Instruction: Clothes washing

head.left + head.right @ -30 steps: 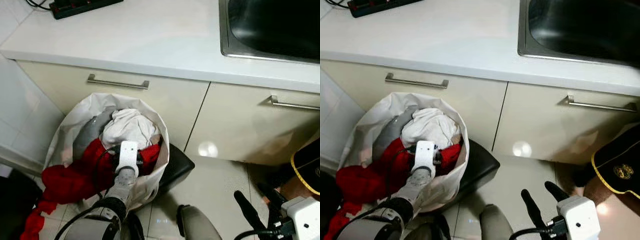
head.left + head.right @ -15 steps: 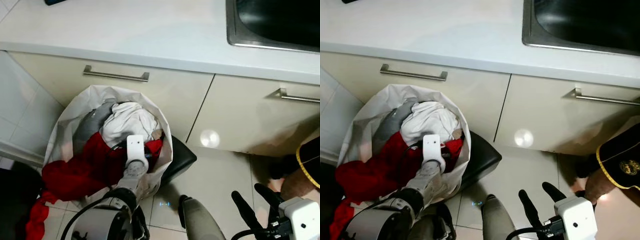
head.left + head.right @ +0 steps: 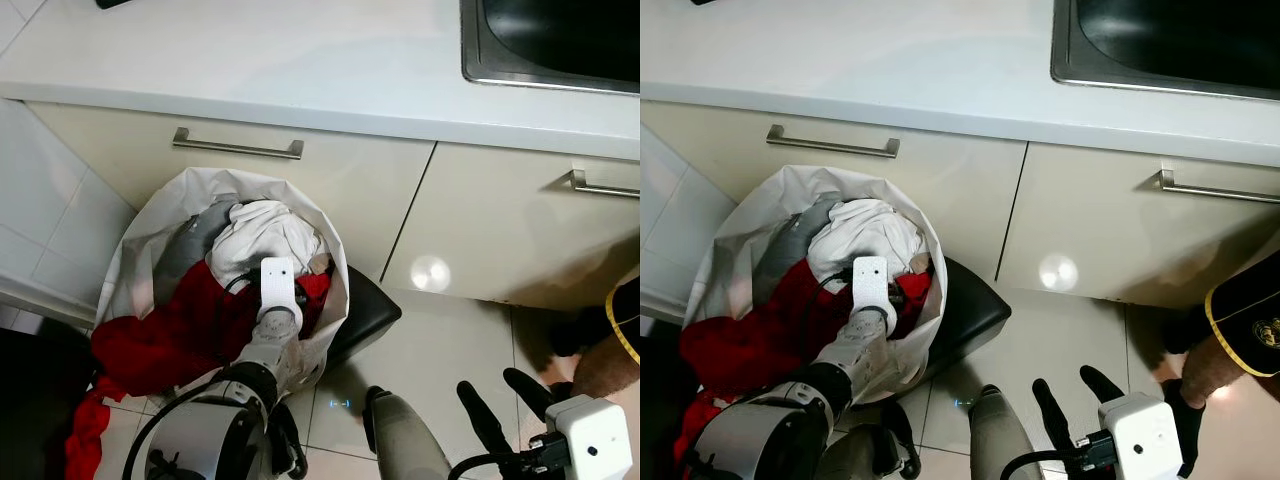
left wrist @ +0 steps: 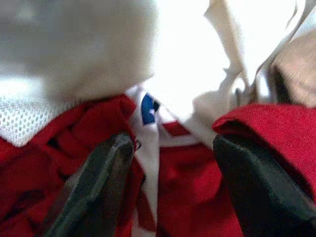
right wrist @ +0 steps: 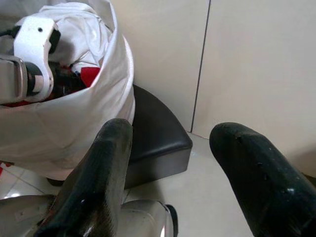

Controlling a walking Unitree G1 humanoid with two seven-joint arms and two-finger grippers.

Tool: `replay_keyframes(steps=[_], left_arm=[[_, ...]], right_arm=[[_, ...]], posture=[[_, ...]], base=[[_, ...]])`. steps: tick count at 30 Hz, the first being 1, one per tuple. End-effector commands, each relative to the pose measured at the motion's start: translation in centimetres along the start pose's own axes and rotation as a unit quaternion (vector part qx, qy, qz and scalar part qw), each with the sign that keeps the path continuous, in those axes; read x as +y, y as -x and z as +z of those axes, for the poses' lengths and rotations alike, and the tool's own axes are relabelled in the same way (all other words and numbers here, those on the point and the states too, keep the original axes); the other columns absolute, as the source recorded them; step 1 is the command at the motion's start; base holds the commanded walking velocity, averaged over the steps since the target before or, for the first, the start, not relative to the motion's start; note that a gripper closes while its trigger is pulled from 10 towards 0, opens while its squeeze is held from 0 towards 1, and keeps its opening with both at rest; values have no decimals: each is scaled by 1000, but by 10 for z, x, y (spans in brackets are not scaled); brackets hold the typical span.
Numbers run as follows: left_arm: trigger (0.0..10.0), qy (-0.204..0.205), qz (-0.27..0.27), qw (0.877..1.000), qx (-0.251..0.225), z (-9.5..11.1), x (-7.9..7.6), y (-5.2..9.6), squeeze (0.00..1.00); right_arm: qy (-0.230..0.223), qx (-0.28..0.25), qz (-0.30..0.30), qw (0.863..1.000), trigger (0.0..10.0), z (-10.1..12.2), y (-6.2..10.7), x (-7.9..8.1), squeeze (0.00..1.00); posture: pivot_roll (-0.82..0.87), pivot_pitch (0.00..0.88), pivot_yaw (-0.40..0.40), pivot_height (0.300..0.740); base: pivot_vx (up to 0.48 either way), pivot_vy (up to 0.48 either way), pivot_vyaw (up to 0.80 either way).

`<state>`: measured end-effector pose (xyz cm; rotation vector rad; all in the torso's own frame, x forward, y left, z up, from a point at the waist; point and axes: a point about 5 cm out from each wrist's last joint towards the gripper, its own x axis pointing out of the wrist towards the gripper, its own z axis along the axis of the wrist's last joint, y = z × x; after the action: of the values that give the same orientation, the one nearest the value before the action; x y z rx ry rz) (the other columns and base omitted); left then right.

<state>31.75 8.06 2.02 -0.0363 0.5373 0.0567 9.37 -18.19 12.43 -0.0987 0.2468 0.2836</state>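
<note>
The left gripper [image 4: 168, 192] is down inside the white laundry bag [image 3: 135, 250], which stands on the tiled floor against the cabinet front, below the drawer handle [image 3: 238, 148]. Its two black fingers [image 4: 98, 182] stand apart, released, with a fold of the red garment [image 4: 182, 197] lying in the gap between them — red cloth with a white band and a small blue tag, directly ahead of the fingertips. Just beyond that fold, farther into the bag toward the cabinet, sits the white garment [image 3: 265, 232], and a grey piece [image 3: 185, 250] lies beside it toward the robot's left. The red cloth spreads from the gripper across the bag's near rim and spills over toward the floor, so its bulk runs leftward and back toward the robot, away from the fingers' reach. The left arm is plainly the nearer one — the right gripper [image 5: 173, 177] hangs low over the floor tiles, well apart from the bag, fingers spread and empty, near a black stool [image 3: 365, 315] wedged against the bag's side. Closing where it is would likely pinch the red fold.
</note>
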Motion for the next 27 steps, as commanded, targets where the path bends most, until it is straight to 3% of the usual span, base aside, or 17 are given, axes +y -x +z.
replay_keyframes(steps=[1,8,12,19,21,27], left_arm=[[0,-6,-12,1000,14,-7,-4,2,0],[0,1,-12,1000,2,-1,-7,1,0],[0,-26,-19,999,-20,7,-11,1,0],[0,-9,-38,999,-33,18,-24,2,0],[0,-21,-39,998,-44,23,-25,2,0],[0,-108,-41,987,-111,42,-31,3,0]], right_arm=[[-1,11,-3,1000,10000,-3,4,3,0],[5,11,-17,1000,10000,-2,5,3,0],[8,10,-22,1000,10000,-2,6,3,0],[7,10,-26,1000,10000,-4,4,5,0],[7,8,-27,1000,10000,-4,3,5,0],[9,9,-32,999,10000,-5,4,5,0]], posture=[[-566,310,93,740],[-584,314,105,740],[-590,316,106,740],[-576,313,122,740],[-577,314,123,740],[-581,317,127,740]], base=[[0,0,0],[0,0,0],[0,0,0],[0,0,0],[0,0,0],[0,0,0]])
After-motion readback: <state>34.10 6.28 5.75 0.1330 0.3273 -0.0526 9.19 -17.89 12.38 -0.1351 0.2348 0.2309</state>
